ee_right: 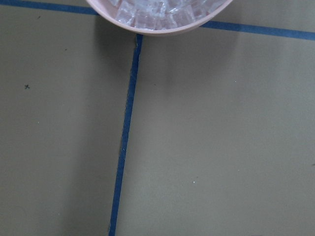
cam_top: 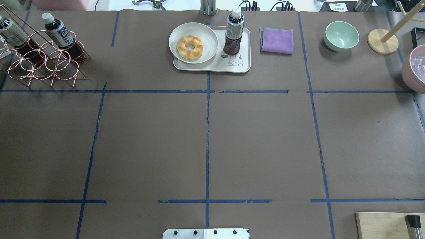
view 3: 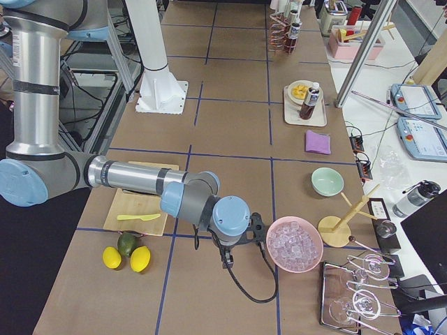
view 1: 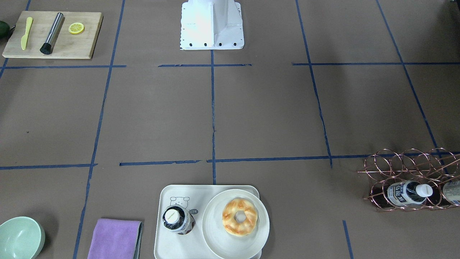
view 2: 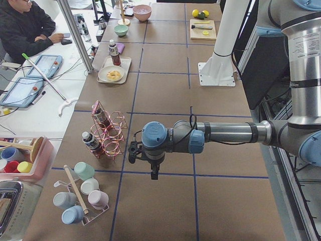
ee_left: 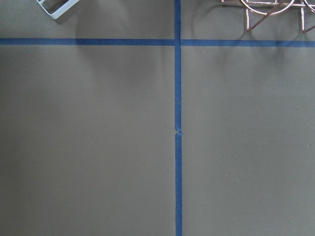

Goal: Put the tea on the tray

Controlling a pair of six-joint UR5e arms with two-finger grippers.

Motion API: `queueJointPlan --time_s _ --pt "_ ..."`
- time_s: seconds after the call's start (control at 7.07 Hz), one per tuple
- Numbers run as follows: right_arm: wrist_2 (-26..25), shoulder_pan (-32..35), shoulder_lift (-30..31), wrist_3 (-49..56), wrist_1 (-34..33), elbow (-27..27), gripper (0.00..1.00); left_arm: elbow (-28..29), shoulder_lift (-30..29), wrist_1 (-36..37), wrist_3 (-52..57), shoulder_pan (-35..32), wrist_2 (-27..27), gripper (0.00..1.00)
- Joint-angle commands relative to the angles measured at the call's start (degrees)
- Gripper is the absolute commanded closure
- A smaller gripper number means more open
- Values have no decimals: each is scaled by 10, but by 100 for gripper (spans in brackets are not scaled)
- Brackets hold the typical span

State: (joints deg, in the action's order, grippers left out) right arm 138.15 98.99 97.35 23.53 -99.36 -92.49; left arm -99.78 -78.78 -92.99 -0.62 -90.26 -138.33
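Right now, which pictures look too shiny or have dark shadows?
Front-facing view: the white robot base glares so bright its details wash out. Right wrist view: the pink ice bowl throws a soft dark shadow on the table just below it. Overhead view: the tea bottle on the tray looks sharp, no glare.

Light: was bright and even, from overhead.
Shadows: fell soft beside the green bowl [view 1: 19, 237] and the wire rack [cam_top: 46, 63].
Glare: white robot base [view 1: 212, 25] was washed out.
Focus: stayed sharp throughout.
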Motion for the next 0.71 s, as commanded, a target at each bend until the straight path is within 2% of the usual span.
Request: queueJointPlan --time_s 0.0,0.57 --pt "1 -4 0 -103 69 0 0 5 -1 -2 0 0 0 0" --pt "2 -49 -1 -160 85 -25 0 5 -1 -1 0 0 0 0"
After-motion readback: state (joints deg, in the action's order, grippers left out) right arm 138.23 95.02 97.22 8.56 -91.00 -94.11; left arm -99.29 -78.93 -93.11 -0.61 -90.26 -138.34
